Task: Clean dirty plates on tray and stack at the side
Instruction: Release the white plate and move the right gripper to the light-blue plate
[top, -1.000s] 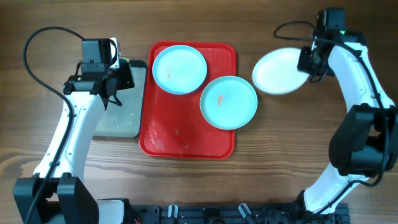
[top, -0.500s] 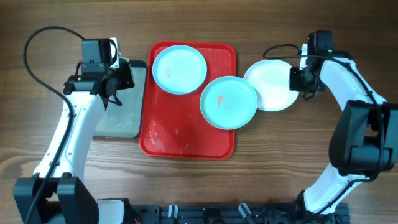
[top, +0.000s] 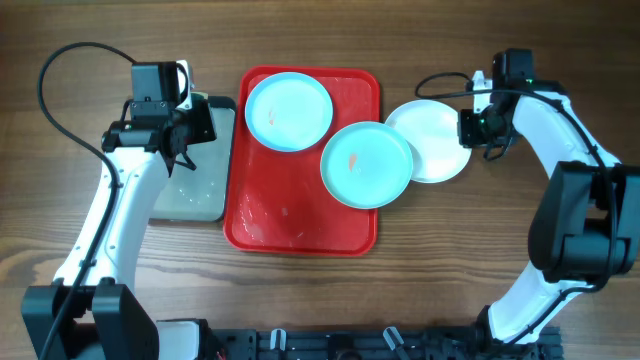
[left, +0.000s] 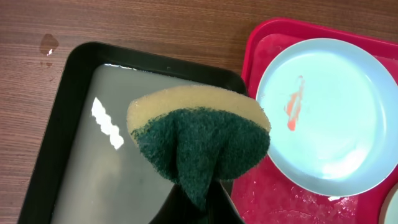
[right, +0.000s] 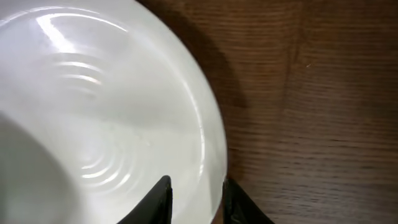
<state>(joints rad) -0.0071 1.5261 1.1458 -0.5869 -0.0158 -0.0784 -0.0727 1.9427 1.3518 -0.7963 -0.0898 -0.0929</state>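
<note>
The red tray (top: 300, 225) lies mid-table. An aqua plate (top: 289, 110) with a red smear sits at its back; it also shows in the left wrist view (left: 329, 118). A second smeared aqua plate (top: 367, 164) overhangs the tray's right rim. My right gripper (top: 470, 128) is opening on the right rim of a white plate (top: 432, 140), whose left edge meets the second plate; the fingers (right: 196, 199) straddle the rim of the white plate (right: 106, 124). My left gripper (top: 180, 135) is shut on a green and yellow sponge (left: 199, 134) above the grey tray.
A dark grey metal tray (top: 190, 195) holding water lies left of the red tray, touching it; it also shows in the left wrist view (left: 81, 143). Wet spots mark the red tray's front (left: 280, 199). Bare wooden table lies to the right of the white plate.
My right gripper has carried the white plate leftward, from apart at the far right to touching the second aqua plate. The left arm and sponge have not moved.
</note>
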